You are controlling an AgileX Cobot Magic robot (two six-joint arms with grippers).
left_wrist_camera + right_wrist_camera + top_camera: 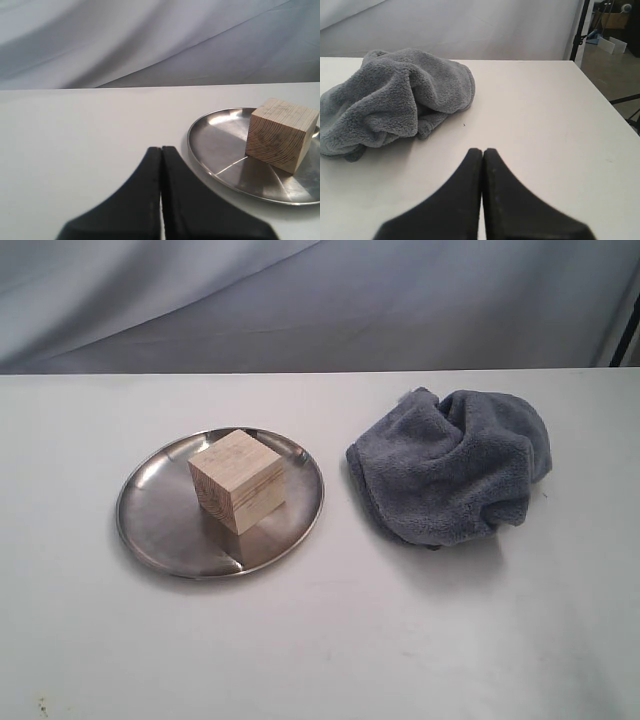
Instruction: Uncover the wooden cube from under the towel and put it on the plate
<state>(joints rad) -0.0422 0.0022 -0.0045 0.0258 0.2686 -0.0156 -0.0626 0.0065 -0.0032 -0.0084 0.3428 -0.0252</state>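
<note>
As wooden cube [237, 480] sits on plate [160, 518], left fingers [142, 200] together; right fingers [462, 200] together, low.

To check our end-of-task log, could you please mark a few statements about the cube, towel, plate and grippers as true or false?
1. The wooden cube rests on the plate. True.
2. The towel lies crumpled on the table, apart from the plate. True.
3. The towel covers the wooden cube. False: the wooden cube is fully uncovered.
4. The left gripper is shut on the wooden cube. False: its jaws are closed on nothing, off to the side of the plate.
5. The right gripper is shut and holds nothing. True.
</note>
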